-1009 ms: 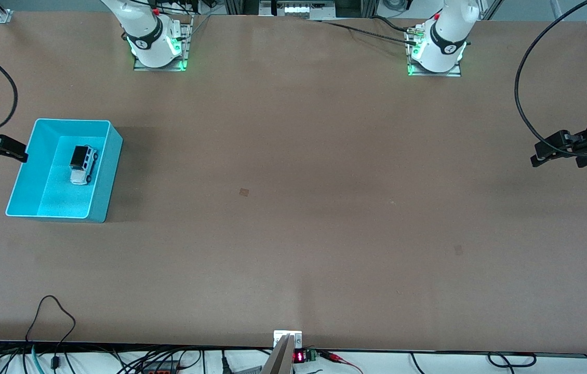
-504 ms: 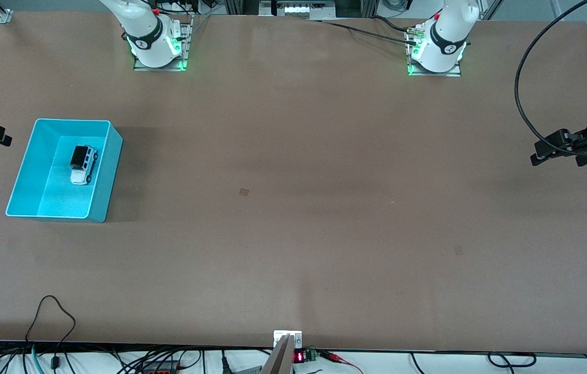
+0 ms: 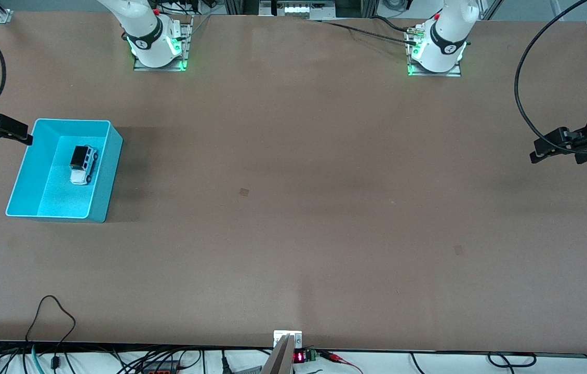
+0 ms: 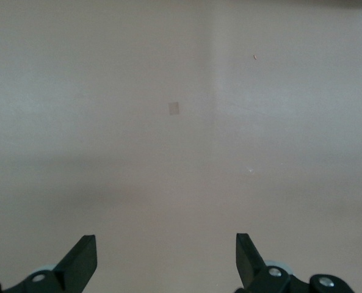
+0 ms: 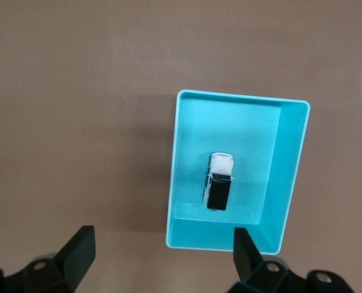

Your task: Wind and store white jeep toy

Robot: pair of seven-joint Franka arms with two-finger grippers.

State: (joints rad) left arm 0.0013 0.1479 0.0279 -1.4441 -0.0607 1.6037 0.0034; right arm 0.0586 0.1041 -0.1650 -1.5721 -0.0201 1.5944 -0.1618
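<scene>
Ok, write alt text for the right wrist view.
A white jeep toy sits on the floor of an open cyan bin on a brown table. The open right gripper frames the view's lower edge, holding nothing.

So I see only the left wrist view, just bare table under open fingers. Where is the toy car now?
Observer: The white jeep toy lies inside the cyan bin, at the right arm's end of the table.
Operator: Is it on its wheels?
Observer: Yes, upright, black roof up, touching no wall.
Operator: Does the right arm hold it?
Observer: No. The right end effector is open and empty, at the bin's outer corner.
Operator: And mine?
Observer: The left end effector hangs open over bare table at its own end.
</scene>
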